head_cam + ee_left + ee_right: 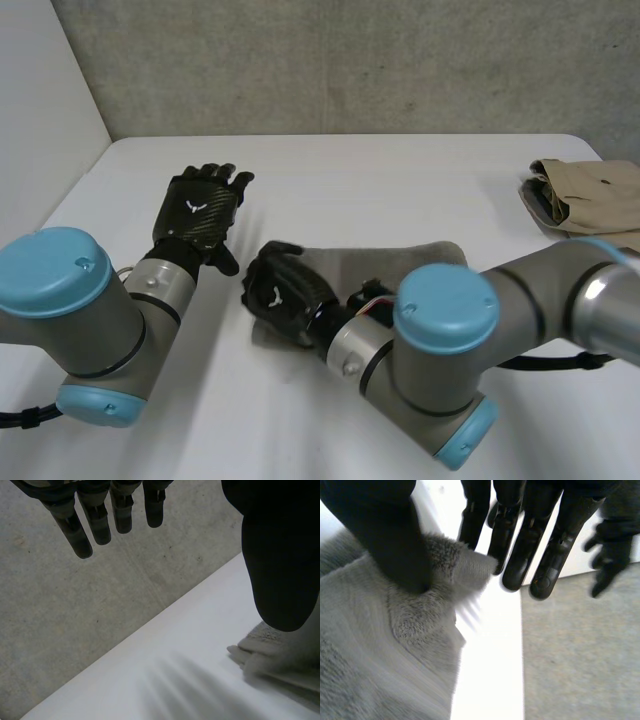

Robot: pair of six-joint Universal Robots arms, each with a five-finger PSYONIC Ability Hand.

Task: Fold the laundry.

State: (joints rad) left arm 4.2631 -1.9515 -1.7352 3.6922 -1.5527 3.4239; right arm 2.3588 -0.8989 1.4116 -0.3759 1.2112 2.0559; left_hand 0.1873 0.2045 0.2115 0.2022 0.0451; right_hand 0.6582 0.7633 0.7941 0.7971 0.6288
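Pinching grey cloth's (pixel 400 262) corner with right hand (pixel 280 295)

Fingers (pixel 562 540) and thumb closed on the fleecy corner at its left end, above the table (pixel 350 170). Left hand (pixel 200 210) alongside, fingers straight, holding nothing. Probably soft, light, limp: best gripped at corners. Folded beige cloth (pixel 595 195) far right. No readable writing, just a white emblem on each hand's back

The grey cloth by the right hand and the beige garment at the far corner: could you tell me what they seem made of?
The grey cloth is probably fleece or plush, matte: a short fuzzy pile shows along its edge. The beige garment is likely smooth woven cotton-type fabric, matte, with crisp flat folds; the fibre can't be told.
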